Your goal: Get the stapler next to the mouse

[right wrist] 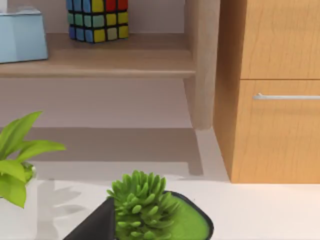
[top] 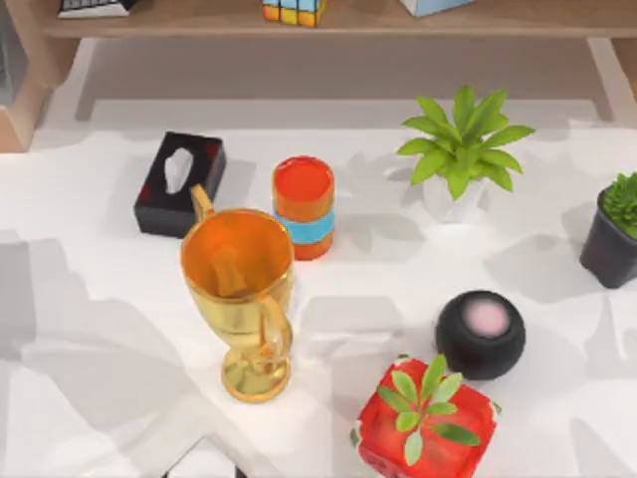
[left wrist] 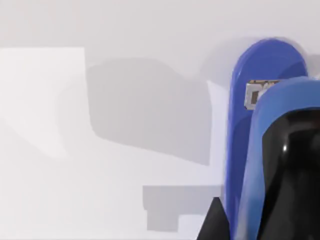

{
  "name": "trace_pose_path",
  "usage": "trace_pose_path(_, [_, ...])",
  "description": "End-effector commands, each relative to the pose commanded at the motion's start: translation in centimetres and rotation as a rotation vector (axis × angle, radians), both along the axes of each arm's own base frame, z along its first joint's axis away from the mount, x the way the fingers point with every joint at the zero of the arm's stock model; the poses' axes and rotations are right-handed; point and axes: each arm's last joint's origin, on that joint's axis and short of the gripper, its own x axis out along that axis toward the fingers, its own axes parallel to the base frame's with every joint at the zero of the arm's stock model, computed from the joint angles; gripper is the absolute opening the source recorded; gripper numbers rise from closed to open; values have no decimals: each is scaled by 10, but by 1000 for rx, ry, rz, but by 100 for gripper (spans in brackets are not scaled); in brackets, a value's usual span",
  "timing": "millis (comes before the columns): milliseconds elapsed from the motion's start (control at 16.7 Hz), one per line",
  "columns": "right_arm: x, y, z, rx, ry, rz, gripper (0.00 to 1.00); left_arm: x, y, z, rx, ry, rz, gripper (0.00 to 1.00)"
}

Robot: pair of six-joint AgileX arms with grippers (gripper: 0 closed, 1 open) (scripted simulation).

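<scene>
stapler [left wrist: 260,130] blue, on white table [left wrist: 100,175] | trophy [top: 242,299], cup [top: 304,207] mid-table | tools' state unclear

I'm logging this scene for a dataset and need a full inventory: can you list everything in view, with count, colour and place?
Trophy cup: 1, gold, table's left-centre.
Tissue box: 1, black, behind the cup, to its left.
Canister: 1, orange with a blue band, table centre.
Leafy plant: 1, green in a white pot, back right.
Succulent: 1, green in a black pot, right edge.
Round speaker: 1, black with a pink top, front right.
Plant in a box-shaped pot: 1, red pot, front edge.
Rubik's cubes: 2, multicoloured, on the shelf.
Box: 1, pale blue, on the shelf.
Cabinet: 1, wooden, right of the shelf.
Stapler: 1, blue, seen close in the left wrist view.
</scene>
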Motion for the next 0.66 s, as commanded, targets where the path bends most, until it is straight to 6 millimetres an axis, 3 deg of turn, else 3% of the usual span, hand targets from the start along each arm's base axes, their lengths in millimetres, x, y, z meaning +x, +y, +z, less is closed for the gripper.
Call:
trace_pose_path(300, [0, 0, 0, 0, 0, 0, 100, 0, 0, 0, 0, 0, 0, 98])
trace_pose_path(660, [0, 0, 0, 0, 0, 0, 100, 0, 0, 0, 0, 0, 0, 100])
